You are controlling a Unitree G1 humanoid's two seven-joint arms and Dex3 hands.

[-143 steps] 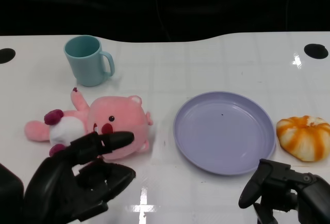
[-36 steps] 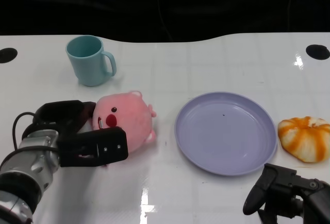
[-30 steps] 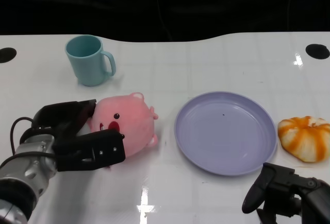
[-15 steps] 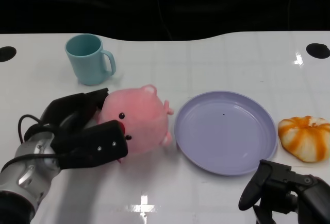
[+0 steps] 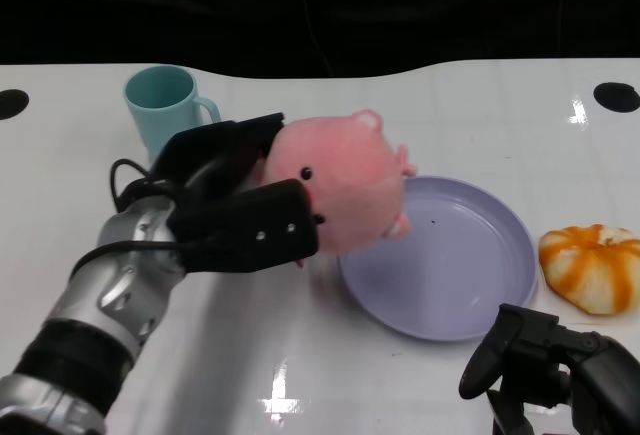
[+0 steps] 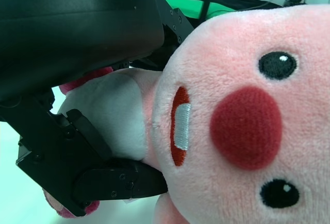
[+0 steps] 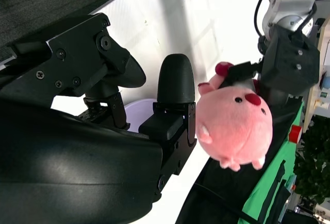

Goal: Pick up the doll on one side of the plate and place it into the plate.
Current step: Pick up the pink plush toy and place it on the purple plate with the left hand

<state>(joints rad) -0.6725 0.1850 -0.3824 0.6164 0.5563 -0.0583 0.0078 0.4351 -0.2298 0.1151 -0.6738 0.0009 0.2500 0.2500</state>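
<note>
My left hand (image 5: pixel 235 205) grips the pink plush doll (image 5: pixel 345 185) by its body and holds it in the air over the left edge of the purple plate (image 5: pixel 460 265). The left wrist view is filled by the doll's face (image 6: pixel 242 126), with black fingers (image 6: pixel 98 177) wrapped around its white belly. The right wrist view shows the doll (image 7: pixel 234 126) lifted above the table. My right hand (image 5: pixel 555 375) is held still above the table's front right, fingers curled in with nothing in them.
A teal mug (image 5: pixel 165 105) stands at the back left, partly behind my left hand. An orange and white pumpkin-like toy (image 5: pixel 592 265) lies just right of the plate. Black round holes (image 5: pixel 615 97) mark the table's far corners.
My left hand has lifted the doll off the table and carried it right, from beside the plate to over its left rim. The right hand has stayed put.
</note>
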